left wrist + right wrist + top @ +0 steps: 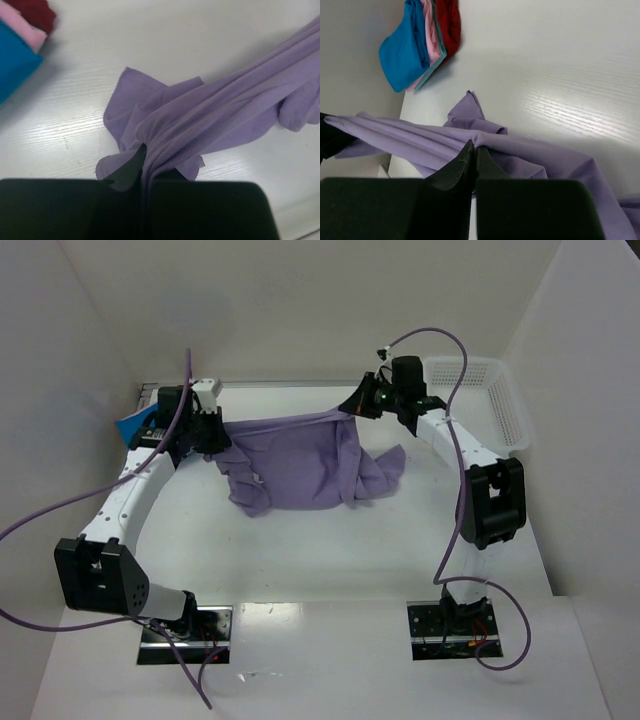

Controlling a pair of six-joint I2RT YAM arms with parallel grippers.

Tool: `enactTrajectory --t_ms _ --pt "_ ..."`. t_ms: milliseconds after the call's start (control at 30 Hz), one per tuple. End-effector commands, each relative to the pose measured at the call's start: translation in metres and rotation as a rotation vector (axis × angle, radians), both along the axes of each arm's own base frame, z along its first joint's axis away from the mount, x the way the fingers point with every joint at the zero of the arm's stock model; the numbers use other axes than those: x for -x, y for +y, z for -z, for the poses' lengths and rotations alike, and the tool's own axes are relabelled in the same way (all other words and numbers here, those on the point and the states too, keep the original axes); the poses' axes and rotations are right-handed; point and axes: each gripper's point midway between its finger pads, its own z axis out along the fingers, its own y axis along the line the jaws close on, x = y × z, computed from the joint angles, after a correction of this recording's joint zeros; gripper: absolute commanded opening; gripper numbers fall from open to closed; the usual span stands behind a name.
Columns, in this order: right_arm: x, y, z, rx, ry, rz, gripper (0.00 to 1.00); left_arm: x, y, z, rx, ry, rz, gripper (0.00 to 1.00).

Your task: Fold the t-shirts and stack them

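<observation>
Both hands are clamped on the purple shirt (300, 465): the left hand (212, 430) pinches one end and the right hand (362, 400) the other. The edge is taut between them, and the rest sags onto the counter (330, 560) below. A white basket (500, 405) sits just outside the right hand. From overhead, only a blue shirt (132, 427) corner peeks out beside the left hand. The right wrist view shows the whole folded pile, with a pink shirt (427, 20) and a red shirt (449, 20) as well.

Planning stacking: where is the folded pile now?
Top view: the pile sits at the table's far-left corner, just left of the left gripper holding the purple shirt.
</observation>
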Motion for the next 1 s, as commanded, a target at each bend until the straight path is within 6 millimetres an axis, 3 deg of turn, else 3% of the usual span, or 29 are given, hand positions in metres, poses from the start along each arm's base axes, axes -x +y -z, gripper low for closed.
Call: enactTrajectory --t_ms 0,33,200,233,267,300,367,500,600,700,733,767,800,833,867,967 --pt "-0.040 -0.022 0.010 0.093 -0.072 0.139 0.00 -0.002 0.080 0.007 -0.154 0.040 -0.281 0.00" --pt "-0.040 -0.013 0.016 0.099 -0.071 0.131 0.00 -0.004 0.078 0.009 -0.147 0.041 -0.273 0.00" --pt "-0.052 -0.006 0.050 0.123 -0.016 0.127 0.03 -0.004 0.075 0.016 -0.137 0.059 -0.258 0.00" --pt "-0.057 -0.006 0.049 0.130 -0.015 0.137 0.27 -0.004 0.075 0.016 -0.137 0.059 -0.258 0.00" --pt "-0.056 -0.007 0.060 0.143 0.022 0.135 0.36 -0.004 0.075 0.019 -0.138 0.068 -0.258 0.00" --pt "-0.062 -0.011 0.051 0.165 0.000 0.161 0.40 -0.004 0.074 0.019 -0.137 0.067 -0.244 0.00" --pt "-0.059 -0.018 0.049 0.197 0.014 0.184 0.59 -0.006 0.072 0.016 -0.128 0.058 -0.235 0.00" --pt "-0.051 -0.035 0.001 0.221 -0.083 0.245 0.72 -0.008 0.070 0.018 -0.121 0.058 -0.227 0.00" --pt "-0.022 -0.036 -0.018 0.227 -0.101 0.184 0.72 -0.008 0.067 0.017 -0.109 0.059 -0.213 0.00" --pt "0.012 -0.031 -0.022 0.208 -0.091 0.117 0.68 -0.008 0.065 0.017 -0.108 0.057 -0.199 0.00" --pt "0.021 -0.030 -0.019 0.204 -0.077 0.100 0.66 -0.008 0.063 0.017 -0.102 0.057 -0.193 0.00" --pt "0.040 -0.018 -0.010 0.207 -0.050 0.055 0.63 -0.009 0.062 0.020 -0.097 0.066 -0.185 0.00" --pt "0.046 -0.012 -0.016 0.201 -0.064 0.040 0.63 -0.009 0.062 0.020 -0.096 0.067 -0.185 0.00" --pt "0.063 0.005 -0.012 0.207 -0.052 -0.008 0.61 -0.009 0.060 0.020 -0.089 0.067 -0.177 0.00" --pt "0.081 0.022 -0.005 0.223 -0.040 -0.048 0.60 -0.009 0.058 0.020 -0.083 0.067 -0.171 0.00" --pt "0.104 0.035 0.022 0.280 0.001 -0.075 0.60 -0.010 0.057 0.019 -0.076 0.058 -0.164 0.00"
